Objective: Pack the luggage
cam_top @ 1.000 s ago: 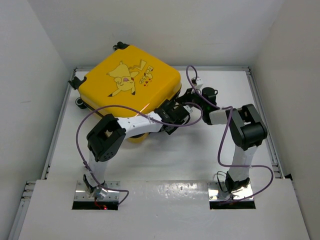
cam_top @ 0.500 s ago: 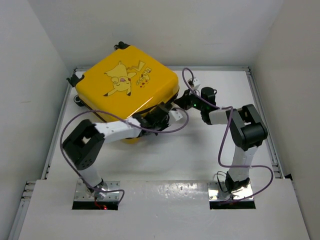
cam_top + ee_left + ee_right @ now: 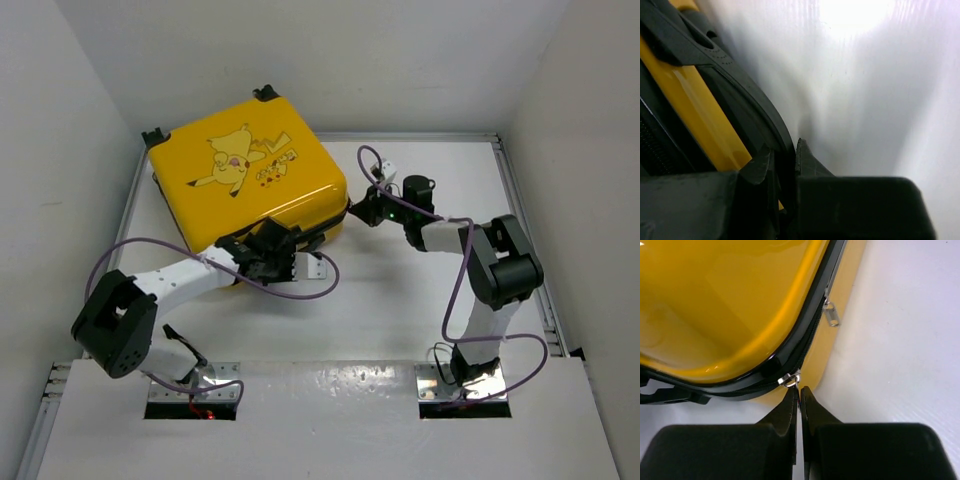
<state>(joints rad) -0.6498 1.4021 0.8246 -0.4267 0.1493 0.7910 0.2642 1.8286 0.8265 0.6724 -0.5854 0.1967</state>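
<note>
The luggage (image 3: 245, 175), a yellow hard-shell suitcase with a cartoon print, lies shut at the table's back left. At its near edge, my left gripper (image 3: 283, 252) is shut on a black strip (image 3: 760, 117) that runs along the yellow shell (image 3: 695, 110). My right gripper (image 3: 360, 212) is at the case's right corner. In the right wrist view that gripper (image 3: 799, 388) is shut on a silver zipper pull (image 3: 790, 379) on the black zipper line below the yellow shell (image 3: 730, 300). A second zipper pull (image 3: 831, 315) hangs free further along.
The white table (image 3: 400, 300) has raised metal rails at its left and right sides, and white walls close it in. Purple cables (image 3: 300, 290) loop off both arms near the case. The suitcase's black wheels (image 3: 153, 135) point toward the back left corner.
The suitcase has turned. My left arm swung left, and its gripper went from open to shut on the case's near edge. The right gripper barely moved, still shut.
</note>
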